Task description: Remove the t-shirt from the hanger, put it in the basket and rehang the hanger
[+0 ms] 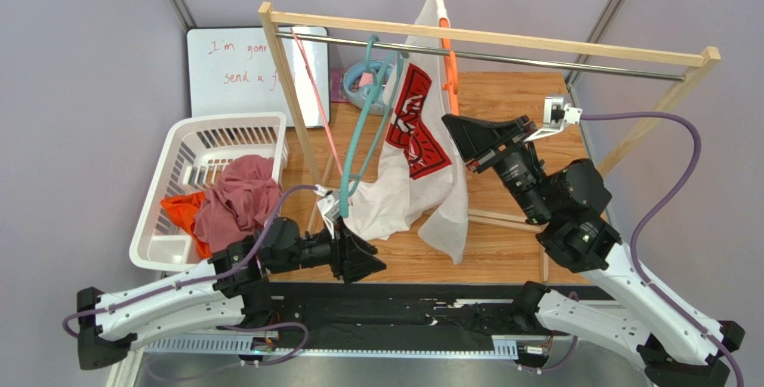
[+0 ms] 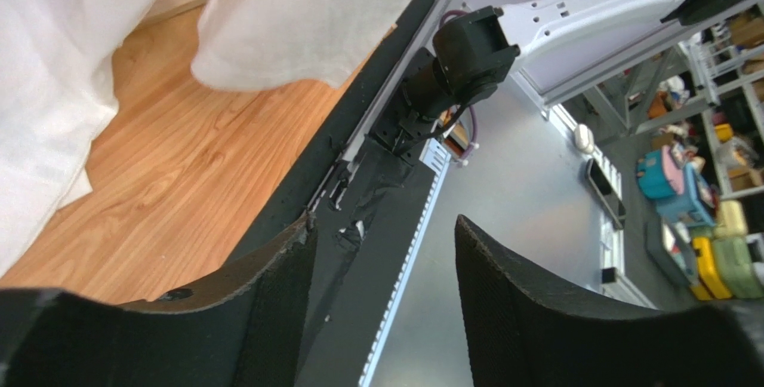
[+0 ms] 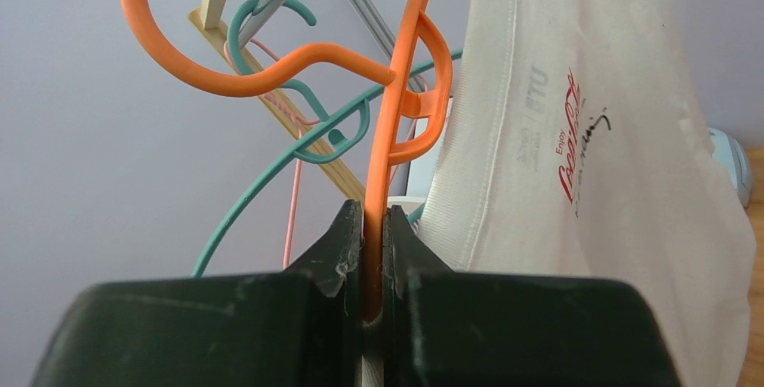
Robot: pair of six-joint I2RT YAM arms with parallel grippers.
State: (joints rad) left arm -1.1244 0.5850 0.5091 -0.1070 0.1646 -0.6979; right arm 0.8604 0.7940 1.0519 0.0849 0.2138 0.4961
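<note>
**dan_k:** where's the t-shirt (image 1: 421, 163) at right now?

**moss:** On the orange hanger (image 1: 451, 64), up at the metal rail (image 1: 538, 55) of the wooden rack, around the middle. White with a red print, and it sags down and to the left, hem close to the table (image 1: 511, 244).

**dan_k:** and the grippers?

**moss:** The right gripper (image 3: 374, 217) is clenched on the orange hanger's arm. In its wrist cam the plastic sits pinched between the jaws, with the shirt's collar just to the right. The left gripper (image 2: 386, 226) is low at the near edge, by the hem, jaws apart with nothing between them. The cloth hangs just beyond the fingertips (image 2: 296, 253), not touching as far as I can see.

**dan_k:** other stuff?

**moss:** A teal hanger (image 1: 363, 127) hangs bare just left of the shirt. A white basket (image 1: 179, 150) holding reddish clothes sits far left.
</note>
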